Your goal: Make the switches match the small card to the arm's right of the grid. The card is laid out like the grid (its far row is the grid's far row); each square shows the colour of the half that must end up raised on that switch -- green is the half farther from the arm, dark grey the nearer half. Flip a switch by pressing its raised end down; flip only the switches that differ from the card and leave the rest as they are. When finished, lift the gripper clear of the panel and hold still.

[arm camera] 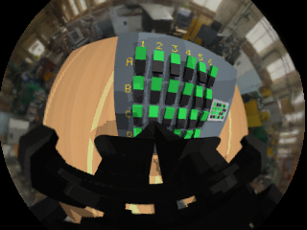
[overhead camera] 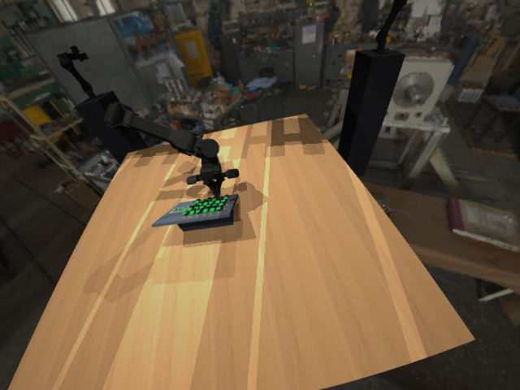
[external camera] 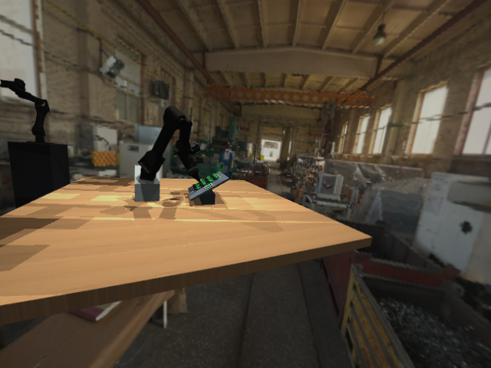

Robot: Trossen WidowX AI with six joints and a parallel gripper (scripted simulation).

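Wooden table (overhead camera: 318, 268), wide and bare-grained around a tilted grey panel (overhead camera: 167, 218) near the arm's end. On the panel, a grid of switches (arm camera: 172, 92), rows running away from the arm, card (arm camera: 219, 110) at its right. Arm (overhead camera: 159, 132) reaching forward, wrist bent down. Gripper (arm camera: 155, 129) pressed together, holding nothing, poised over the nearest row.

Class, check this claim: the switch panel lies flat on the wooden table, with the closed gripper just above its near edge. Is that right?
Not quite. The exterior view shows the switch panel tilted on a dark stand, not flat on the wooden table. The closed gripper is at its near edge.
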